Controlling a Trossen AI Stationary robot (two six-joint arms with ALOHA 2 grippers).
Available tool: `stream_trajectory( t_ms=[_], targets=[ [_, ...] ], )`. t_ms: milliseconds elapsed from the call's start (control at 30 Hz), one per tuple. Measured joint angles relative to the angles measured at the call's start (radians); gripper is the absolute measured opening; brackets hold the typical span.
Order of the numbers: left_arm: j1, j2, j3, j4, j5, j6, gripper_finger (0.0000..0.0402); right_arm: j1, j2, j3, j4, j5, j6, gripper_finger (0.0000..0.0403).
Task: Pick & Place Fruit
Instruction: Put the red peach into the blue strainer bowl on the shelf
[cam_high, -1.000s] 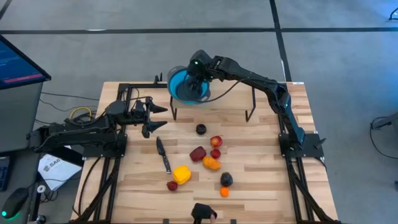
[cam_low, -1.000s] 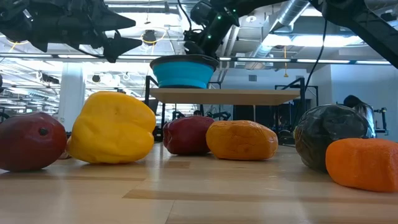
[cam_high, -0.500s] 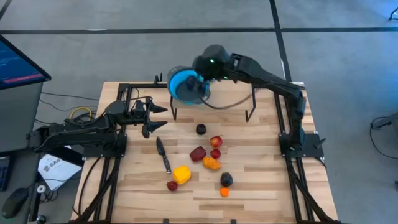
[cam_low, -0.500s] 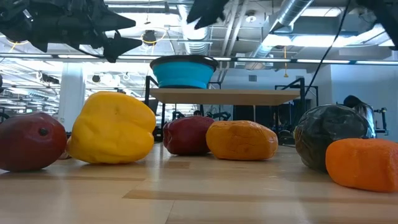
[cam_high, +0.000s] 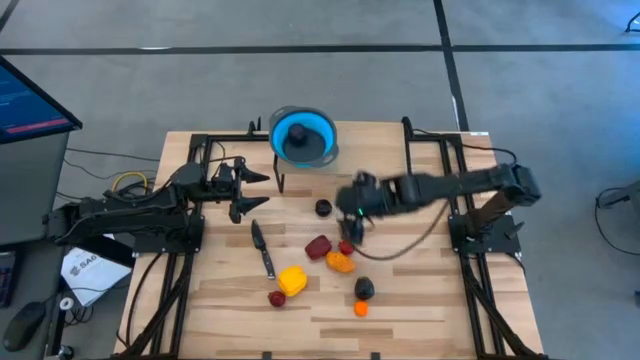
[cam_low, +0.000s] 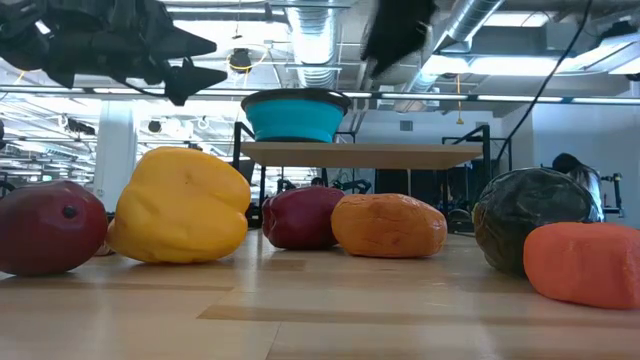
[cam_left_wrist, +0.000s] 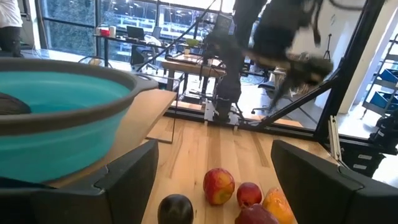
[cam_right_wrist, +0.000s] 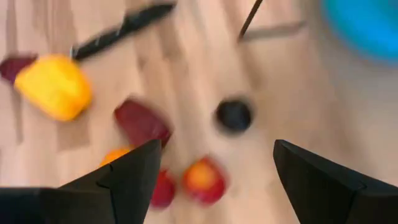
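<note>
Fruit (cam_high: 330, 250) is left scattered on the table (cam_high: 420, 290); the bowl (cam_high: 303, 138), at 12 o'clock, is partly filled. Both fingers are spread, empty.

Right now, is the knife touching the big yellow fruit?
Apart. The high view shows bare wood between the knife and the yellow fruit.

Nine toy fruits lie loose on the table (cam_high: 430, 300):
- one yellow fruit (cam_high: 292, 280)
- one larger orange fruit (cam_high: 340, 263) and one small orange fruit (cam_high: 361, 309)
- one dark red fruit (cam_high: 318, 246)
- two small red fruits, one mid-table (cam_high: 346, 246) and one toward the front edge (cam_high: 277, 298)
- one red-and-yellow apple (cam_right_wrist: 202, 180)
- one black round fruit (cam_high: 323, 208)
- one dark fruit (cam_high: 365, 288)

One blue bowl (cam_high: 284, 128) contains one dark piece (cam_high: 302, 137). One knife (cam_high: 263, 250).
</note>
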Motion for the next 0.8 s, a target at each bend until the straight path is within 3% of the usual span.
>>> stream_trajectory(
  t_ms=[133, 233, 500, 800],
  targets=[
    [-0.001, 0.0, -0.005, 0.0, 0.004, 0.01, 0.0305, 0.055, -0.034, -0.175, 0.054, -0.021, 0.06, 0.0305],
    [-0.001, 0.0, -0.005, 0.0, 0.01, 0.031, 0.0305, 0.057, -0.009, -0.246, 0.098, -0.039, -0.025, 0.0305],
    [-0.001, 0.0, -0.005, 0.003, 0.011, 0.034, 0.0305, -0.035, 0.137, -0.258, 0.142, -0.159, -0.391, 0.0305],
    [-0.001, 0.0, -0.005, 0.008, 0.011, 0.026, 0.0305, -0.132, 0.231, -0.257, 0.205, -0.176, -0.586, 0.0326]
  ],
)
